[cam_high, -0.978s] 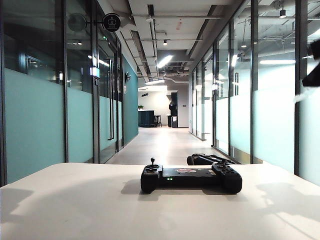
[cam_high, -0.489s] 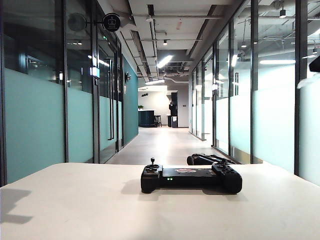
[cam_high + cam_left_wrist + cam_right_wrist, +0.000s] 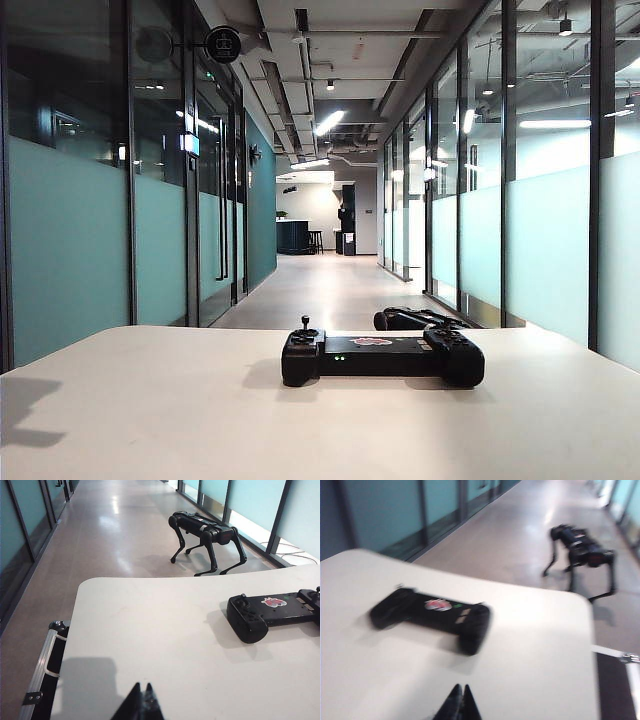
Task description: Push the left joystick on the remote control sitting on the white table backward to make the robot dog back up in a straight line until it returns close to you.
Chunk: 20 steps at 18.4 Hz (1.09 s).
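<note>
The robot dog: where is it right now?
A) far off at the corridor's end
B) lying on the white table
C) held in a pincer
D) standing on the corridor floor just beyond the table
D: the robot dog stands on all four legs on the floor just past the white table, beyond the remote control.

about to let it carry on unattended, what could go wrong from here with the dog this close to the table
1. The robot dog stands on the floor right beside the white table; backing further could bump it into the table.
2. The remote control lies loose on the table, so a push on the thin left joystick may slide it instead.
3. Both hands, left and right, are shut and hang well away from the remote, so the approach is long; the blurred right wrist view makes aiming harder.
</note>
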Tool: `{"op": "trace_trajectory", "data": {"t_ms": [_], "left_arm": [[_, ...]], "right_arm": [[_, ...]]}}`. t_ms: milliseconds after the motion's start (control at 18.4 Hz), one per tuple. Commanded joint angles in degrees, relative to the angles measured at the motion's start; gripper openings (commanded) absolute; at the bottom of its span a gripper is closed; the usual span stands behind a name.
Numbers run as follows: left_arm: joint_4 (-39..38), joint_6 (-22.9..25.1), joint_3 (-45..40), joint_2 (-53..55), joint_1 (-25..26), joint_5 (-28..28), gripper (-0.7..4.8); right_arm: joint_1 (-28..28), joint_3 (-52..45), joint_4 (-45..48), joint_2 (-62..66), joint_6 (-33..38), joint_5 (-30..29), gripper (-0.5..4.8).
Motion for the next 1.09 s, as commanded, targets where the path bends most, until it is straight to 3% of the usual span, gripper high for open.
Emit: {"op": "trace_trajectory", "data": {"t_ms": [54, 380, 598, 1087], "left_arm": [[0.33, 0.04, 0.11, 0.04, 0.0, 0.09, -0.05], [0.33, 0.04, 0.11, 0.04, 0.0, 0.09, -0.05], [0.33, 0.04, 0.11, 0.02, 0.0, 0.09, -0.05], [0.33, 0.04, 0.11, 0.04, 0.0, 0.09, -0.05]], "right_arm": [[-4.94, -3.04, 1.11, -5.46, 0.04, -0.17, -0.06], [-14.95, -3.41, 3.69, -5.4, 0.04, -5.25, -0.06], [-15.47, -3.69, 8.11, -5.4, 0.04, -2.8, -0.06], [-15.37, -3.69, 7.34, -5.4, 0.04, -2.03, -0.06]]}}
